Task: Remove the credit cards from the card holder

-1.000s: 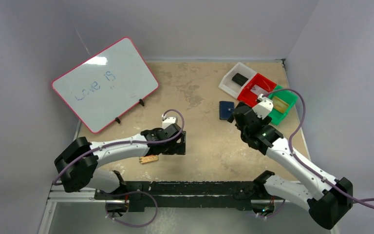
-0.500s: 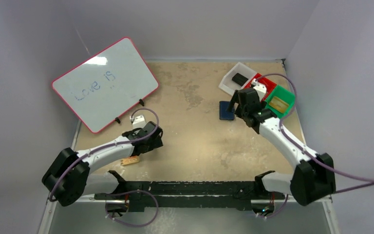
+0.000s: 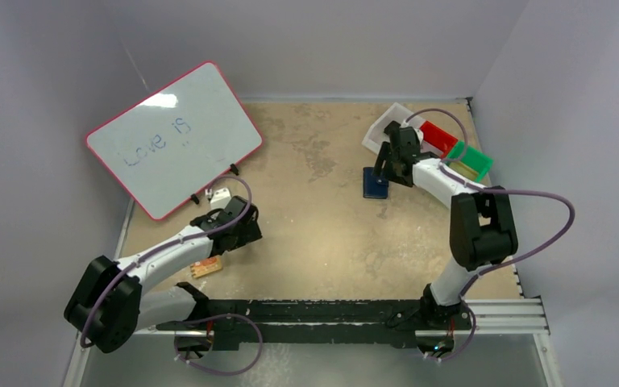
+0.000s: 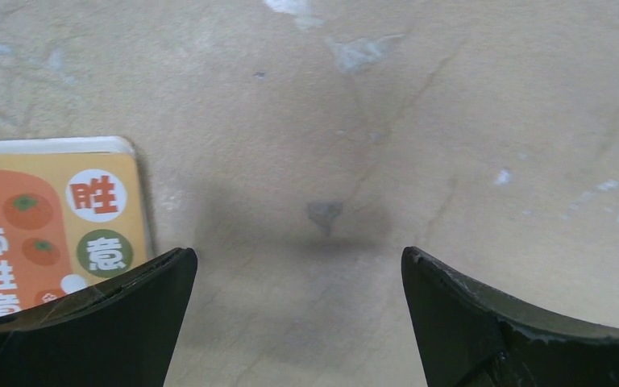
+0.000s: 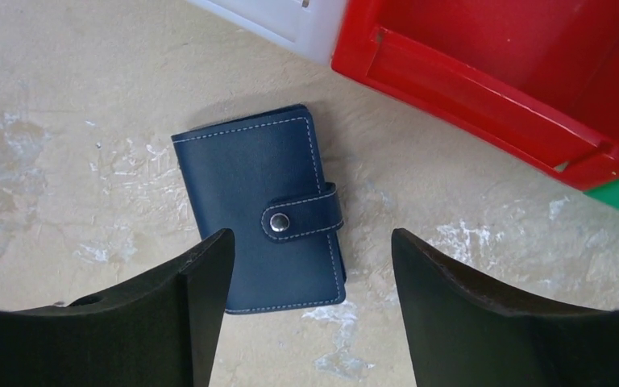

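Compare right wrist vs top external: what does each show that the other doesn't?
Right wrist only: the card holder's snap tab, fastened, and its white stitching.
Top external only: the whiteboard, the left arm and the orange pad beside it.
Both: the card holder lying closed on the table, next to the red bin and white bin, with the right pincer open over it.

Pale grey walls (image 3: 330,40), worn beige tabletop (image 3: 330,234), even light
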{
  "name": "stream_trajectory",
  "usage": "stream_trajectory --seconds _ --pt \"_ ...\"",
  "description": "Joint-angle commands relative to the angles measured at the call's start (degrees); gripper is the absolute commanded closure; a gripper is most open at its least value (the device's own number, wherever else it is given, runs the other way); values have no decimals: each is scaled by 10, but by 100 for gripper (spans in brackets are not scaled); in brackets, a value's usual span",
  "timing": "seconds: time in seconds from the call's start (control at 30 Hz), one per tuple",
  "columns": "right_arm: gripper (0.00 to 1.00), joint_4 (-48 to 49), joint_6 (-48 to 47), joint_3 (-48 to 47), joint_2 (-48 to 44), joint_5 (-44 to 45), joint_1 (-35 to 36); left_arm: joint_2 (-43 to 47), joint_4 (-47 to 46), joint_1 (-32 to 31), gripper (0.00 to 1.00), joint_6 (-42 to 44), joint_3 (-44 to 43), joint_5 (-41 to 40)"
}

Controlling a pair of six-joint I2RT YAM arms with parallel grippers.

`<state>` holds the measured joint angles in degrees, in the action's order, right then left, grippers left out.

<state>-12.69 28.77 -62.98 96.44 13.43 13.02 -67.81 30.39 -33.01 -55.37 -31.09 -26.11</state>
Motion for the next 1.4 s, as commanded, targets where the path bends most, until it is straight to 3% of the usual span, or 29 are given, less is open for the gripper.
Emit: stream_trajectory --seconds 0.0,0.33,0.6,0.77,0.93,1.1,1.27,1.37 --pt "28 25 -33 -34 19 -37 -9 43 -50 2 0 54 -43 53" --pt "52 65 -65 -3 52 -100 -8 34 -55 2 0 85 -102 67" --pt "82 109 -74 89 12 -158 -6 35 -67 2 0 86 -104 76" --pt "88 123 -61 146 -37 -199 13 35 -66 2 0 89 -111 82" --pt "87 116 -45 175 -92 -209 90 34 -75 1 0 95 -120 99" --pt "84 132 -53 209 -150 -263 109 30 -79 1 0 103 -131 114" --pt "64 58 -76 180 -191 -207 110 28 -84 1 0 109 -134 125" --pt "50 9 -64 130 -187 -112 109 17 -102 1 0 113 -135 145"
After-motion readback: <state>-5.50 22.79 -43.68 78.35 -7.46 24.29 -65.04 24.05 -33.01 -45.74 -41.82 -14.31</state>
